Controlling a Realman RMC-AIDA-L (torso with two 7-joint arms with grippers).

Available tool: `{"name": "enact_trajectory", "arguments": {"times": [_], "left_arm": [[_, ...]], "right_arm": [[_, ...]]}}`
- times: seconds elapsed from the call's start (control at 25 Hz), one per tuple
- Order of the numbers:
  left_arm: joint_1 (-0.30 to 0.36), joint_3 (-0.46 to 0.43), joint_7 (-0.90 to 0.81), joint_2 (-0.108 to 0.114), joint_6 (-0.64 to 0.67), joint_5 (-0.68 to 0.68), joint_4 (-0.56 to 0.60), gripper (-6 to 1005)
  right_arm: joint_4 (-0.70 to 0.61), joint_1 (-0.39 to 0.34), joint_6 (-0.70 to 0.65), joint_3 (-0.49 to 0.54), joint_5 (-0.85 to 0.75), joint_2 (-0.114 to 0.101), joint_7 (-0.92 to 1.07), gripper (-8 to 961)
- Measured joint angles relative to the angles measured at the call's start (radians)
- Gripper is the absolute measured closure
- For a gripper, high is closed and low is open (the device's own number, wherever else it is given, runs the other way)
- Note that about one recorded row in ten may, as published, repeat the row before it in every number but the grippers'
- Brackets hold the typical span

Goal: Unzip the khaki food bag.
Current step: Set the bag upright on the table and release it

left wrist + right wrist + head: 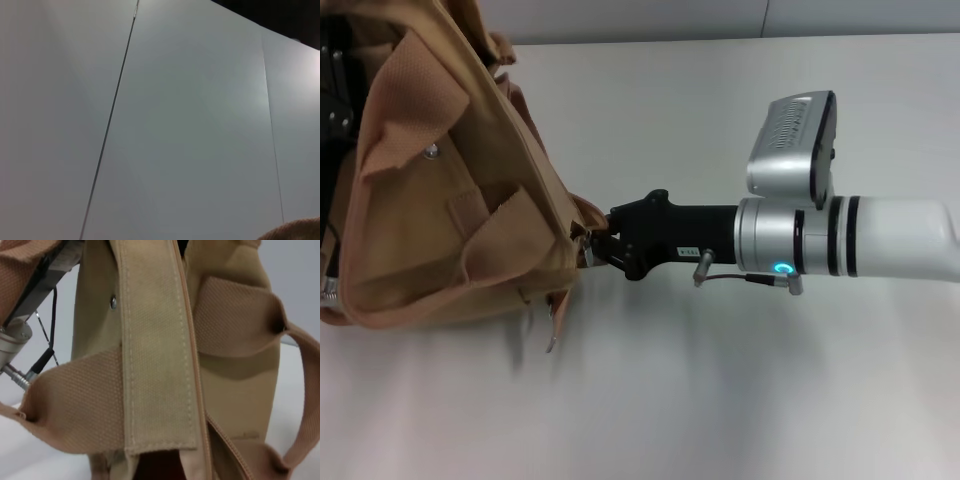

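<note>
The khaki food bag (450, 190) is held up, tilted, by my left gripper at the left of the white table, its wide strap handles (410, 110) folded over it and a silver snap (431, 152) showing. My right gripper (596, 246) reaches in from the right and is closing on a small silvery zipper pull (586, 247) at the bag's right end. The right wrist view is filled by the bag (150, 365), with a strap handle (75, 405) and the zipper seam (192, 355) running along it. My left arm (332, 90) is behind the bag at the far left, its gripper hidden.
The white table (720, 400) stretches in front of and to the right of the bag. A small metal tag (552, 342) hangs from the bag's near side. The left wrist view shows a pale wall (175, 125) and a khaki corner (295, 231).
</note>
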Motion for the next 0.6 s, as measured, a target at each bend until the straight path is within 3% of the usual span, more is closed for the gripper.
{"name": "enact_trajectory", "arguments": {"times": [0.2, 0.28, 0.48, 0.6], "left_arm": [[-0.002, 0.0, 0.0, 0.0, 0.0, 0.0, 0.0, 902], [-0.004, 0.0, 0.0, 0.0, 0.0, 0.0, 0.0, 902], [0.002, 0.021, -0.043, 0.001, 0.001, 0.024, 0.001, 901], [0.012, 0.025, -0.047, 0.001, -0.004, 0.047, 0.001, 900]], "right_arm": [[-0.001, 0.002, -0.005, 0.033, -0.001, 0.0, -0.024, 874], [-0.006, 0.001, -0.013, 0.037, 0.0, 0.0, -0.024, 915], [-0.066, -0.059, -0.109, 0.121, 0.007, 0.0, 0.009, 914], [-0.154, -0.142, -0.223, 0.233, 0.007, -0.001, 0.07, 909]]}}
